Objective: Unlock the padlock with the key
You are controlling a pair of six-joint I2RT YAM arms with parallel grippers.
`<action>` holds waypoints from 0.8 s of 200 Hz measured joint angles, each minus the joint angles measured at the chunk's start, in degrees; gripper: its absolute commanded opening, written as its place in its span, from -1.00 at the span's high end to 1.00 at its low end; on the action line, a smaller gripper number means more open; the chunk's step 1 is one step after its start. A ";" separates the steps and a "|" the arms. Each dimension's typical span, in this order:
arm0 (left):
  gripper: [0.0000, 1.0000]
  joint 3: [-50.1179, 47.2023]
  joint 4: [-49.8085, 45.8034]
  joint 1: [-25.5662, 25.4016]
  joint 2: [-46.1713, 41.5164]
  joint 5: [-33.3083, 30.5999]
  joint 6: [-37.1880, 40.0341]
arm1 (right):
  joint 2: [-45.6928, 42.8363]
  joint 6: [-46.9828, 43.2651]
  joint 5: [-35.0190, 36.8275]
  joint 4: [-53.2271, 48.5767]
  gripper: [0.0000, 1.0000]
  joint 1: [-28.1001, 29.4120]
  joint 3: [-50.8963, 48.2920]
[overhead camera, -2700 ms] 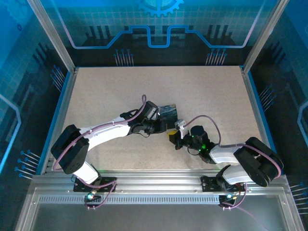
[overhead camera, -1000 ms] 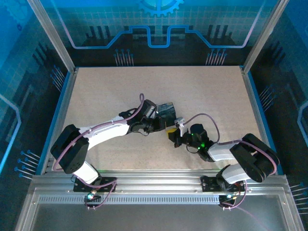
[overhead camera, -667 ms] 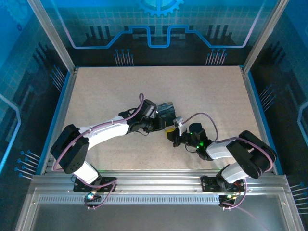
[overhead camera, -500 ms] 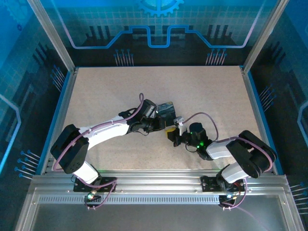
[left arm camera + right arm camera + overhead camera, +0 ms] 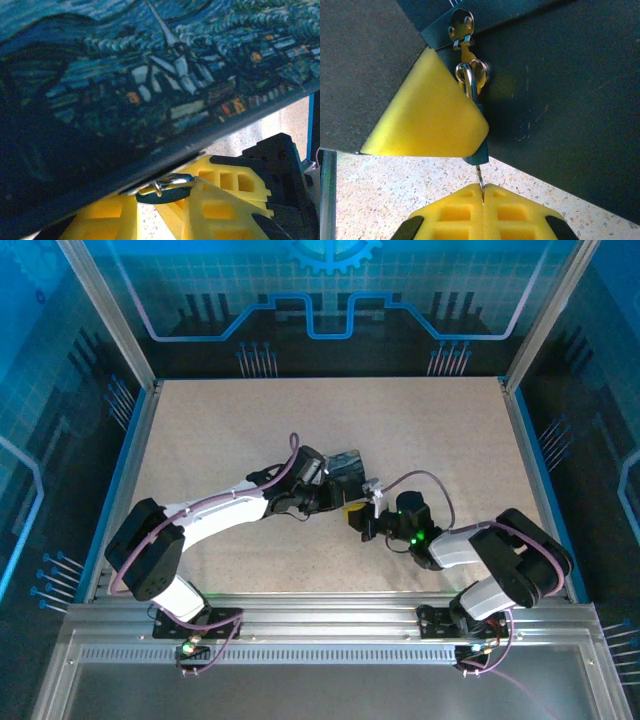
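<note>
The padlock (image 5: pixel 480 156) hangs by its silvery shackle (image 5: pixel 468 79) from the hasp of the blue starry-night tin (image 5: pixel 347 466). A yellow finger (image 5: pixel 427 115) of my left gripper (image 5: pixel 345 506) covers most of the lock's dark body, and that gripper is shut on it. In the left wrist view the shackle (image 5: pixel 175 181) and the dark body (image 5: pixel 161 196) sit just under the tin's edge, between my left fingers. My right gripper (image 5: pixel 483 192) is shut on the key (image 5: pixel 479 176), whose thin blade points up and meets the bottom of the padlock.
The tin's dark side (image 5: pixel 560 100) looms close above and to the right of the right gripper. Both arms meet at the middle of the speckled tabletop (image 5: pixel 440 430), which has blue rails and clear walls around it.
The right gripper has crept up and left towards the padlock, carrying the key. The left arm and the tin have stayed in place.
</note>
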 measured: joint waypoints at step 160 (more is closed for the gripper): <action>0.55 -1.36 2.82 3.15 0.22 1.33 1.70 | 4.20 1.46 -0.96 -1.31 1.00 -0.50 5.22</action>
